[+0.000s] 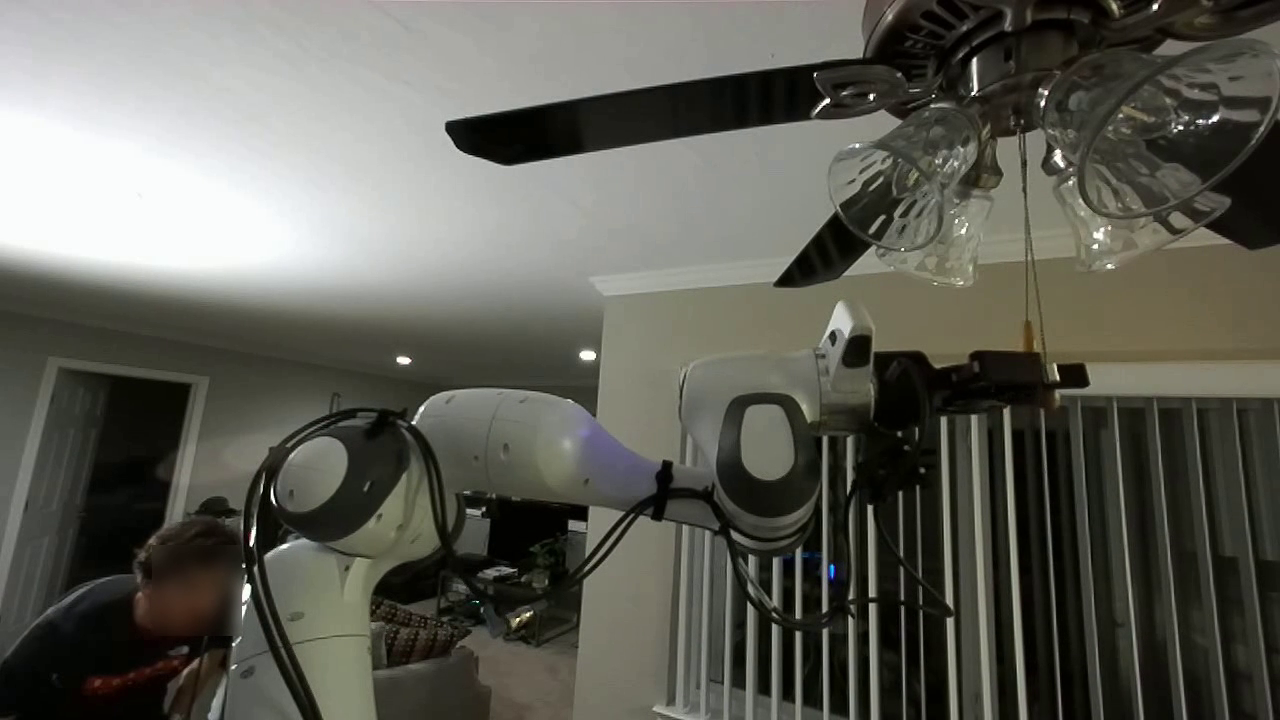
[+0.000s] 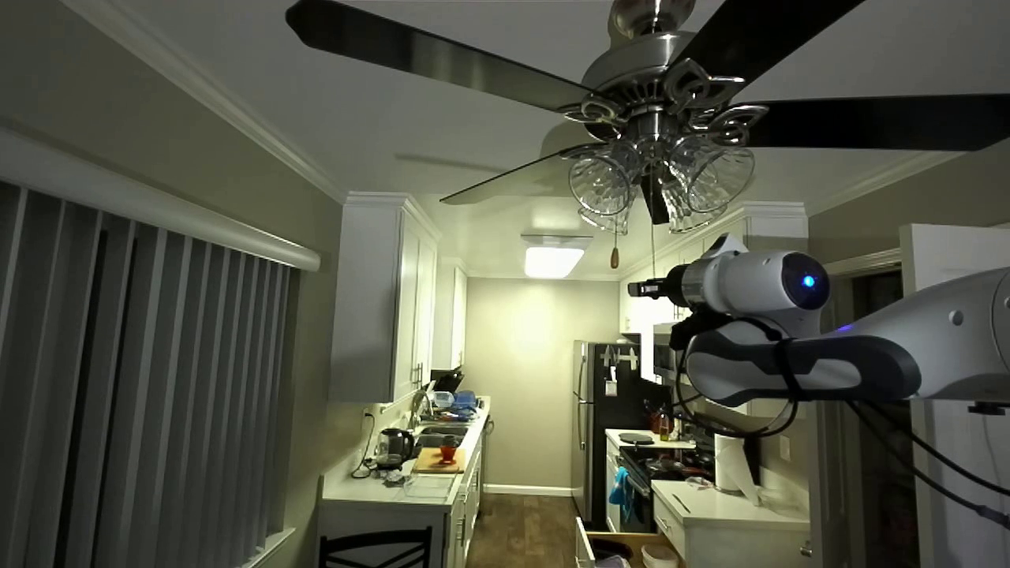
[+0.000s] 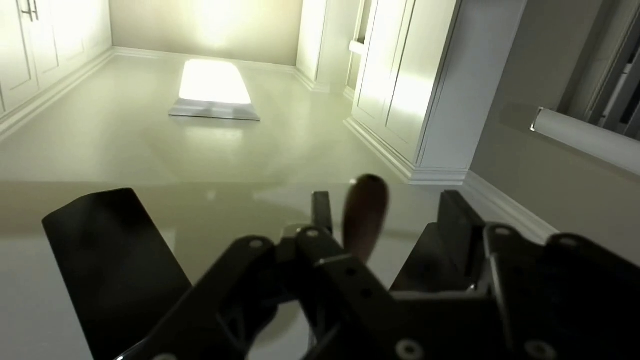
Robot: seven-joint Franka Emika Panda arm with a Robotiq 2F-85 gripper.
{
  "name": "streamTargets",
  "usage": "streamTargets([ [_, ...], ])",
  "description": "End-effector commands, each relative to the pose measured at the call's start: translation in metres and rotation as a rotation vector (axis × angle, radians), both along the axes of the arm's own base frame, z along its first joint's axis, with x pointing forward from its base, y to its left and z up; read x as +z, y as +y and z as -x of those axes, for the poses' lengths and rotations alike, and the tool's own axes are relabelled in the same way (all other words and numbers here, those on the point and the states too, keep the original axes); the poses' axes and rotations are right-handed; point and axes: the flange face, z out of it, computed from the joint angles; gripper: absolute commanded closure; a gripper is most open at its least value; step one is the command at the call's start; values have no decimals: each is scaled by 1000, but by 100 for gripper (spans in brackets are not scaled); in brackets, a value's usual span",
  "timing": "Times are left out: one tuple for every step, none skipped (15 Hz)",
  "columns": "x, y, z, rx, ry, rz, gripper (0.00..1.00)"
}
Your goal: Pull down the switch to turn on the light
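We take the wrist (image 1: 745,385) to be held level beneath the glass shades (image 1: 895,195), which look unlit, so that a downward pull has room. The jaws stand parted, presumably to let the wood-coloured fob (image 3: 366,215) slip in: in the wrist view it shows in line with their gap, though whether between them or beyond, we cannot tell; pull cords (image 1: 1026,215) hang from the fan hub (image 1: 1010,70) overhead

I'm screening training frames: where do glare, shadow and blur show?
In the wrist view, the brown, rounded, wood-like fob is blurred and the white rectangular ceiling lamp glares; in an exterior view, the flat white ceiling is washed out at left; in an exterior view, a faint shadow streaks the ceiling.
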Motion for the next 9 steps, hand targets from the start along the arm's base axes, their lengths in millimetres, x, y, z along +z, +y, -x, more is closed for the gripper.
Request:
streamTargets([
  [4,-3,-3,0,20,23,62],
  [4,-3,-3,1,20,20,30],
  [5,-3,-3,-1,20,21,34],
  [5,-3,-3,-2,20,21,33],
  [4,-3,-2,-3,19,22,28],
  [4,-3,-2,-3,19,22,23],
  [3,-2,-1,-3,19,22,16],
  [3,-2,-1,-2,20,22,10],
  [2,-2,-1,-1,21,23,5],
])
